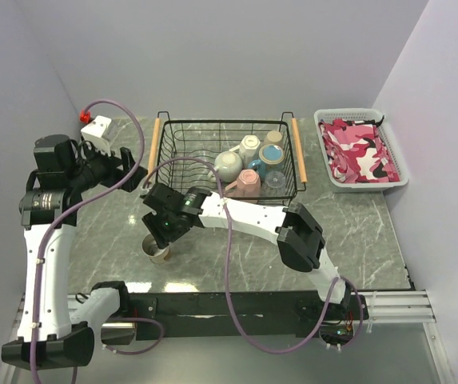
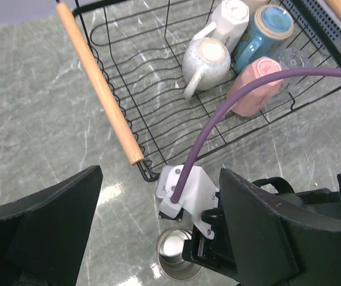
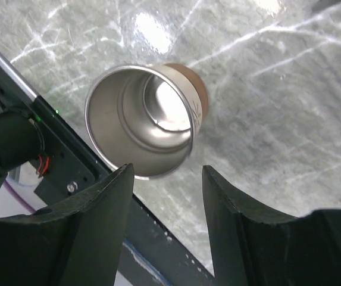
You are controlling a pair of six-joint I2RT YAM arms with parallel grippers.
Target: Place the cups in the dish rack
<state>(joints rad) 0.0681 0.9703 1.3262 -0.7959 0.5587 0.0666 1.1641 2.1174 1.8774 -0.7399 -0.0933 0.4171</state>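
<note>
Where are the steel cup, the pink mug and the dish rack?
steel cup (image 3: 140, 122): right wrist view, inside its open mouth.
pink mug (image 1: 248, 184): top view, its body.
dish rack (image 2: 102, 89): left wrist view, wooden side handle.

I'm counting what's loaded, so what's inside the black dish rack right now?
Clustered at the dish rack's right end: a white mug, a second white mug, a tan cup, a blue mug, a pink mug and a clear glass. Anything beneath them is covered.

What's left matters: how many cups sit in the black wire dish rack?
6, all in its right half: round white mug, faceted white mug, blue mug, pink mug, tan cup, clear glass.
</note>
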